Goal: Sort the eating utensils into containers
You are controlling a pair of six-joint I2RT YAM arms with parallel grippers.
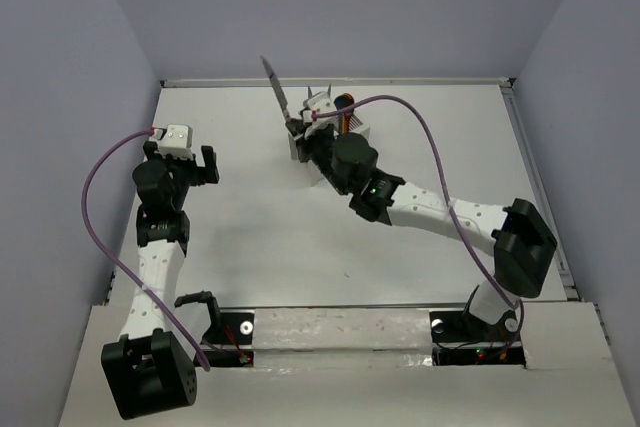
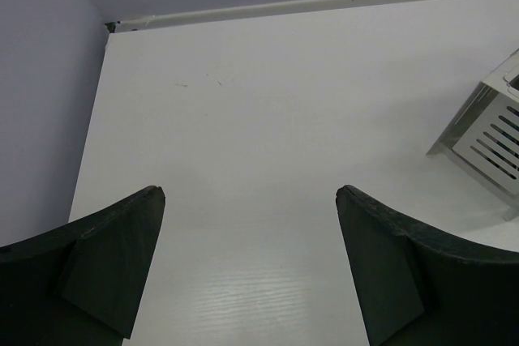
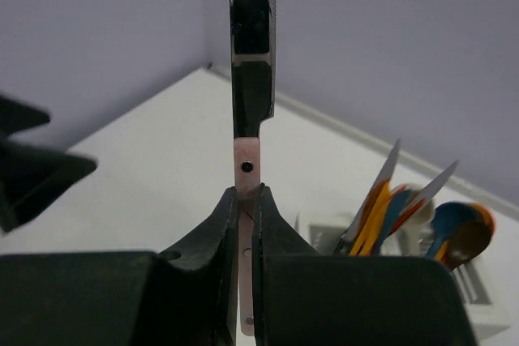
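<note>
Right jaws tight on glossy black knife [image 3: 251, 62], pale holed handle.

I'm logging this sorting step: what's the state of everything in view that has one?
left gripper: open, empty.
right gripper: shut on the knife.
knife: gripped at its lower end, standing upright above the fingers.
caddy: upright, partly filled.
sorted utensils: standing in the caddy, leaning.

Light: bright, even, from overhead. Shadows: faint, soft, beneath my arms [image 1: 430, 212] on the tabletop [image 1: 260, 247]. Glare: pale sheen on the tabletop by my left tool [image 2: 251, 192]; glint on the knife [image 3: 251, 79] in my right tool [image 3: 247, 196]. Focus: utensils [image 3: 389, 208] behind, soft.
</note>
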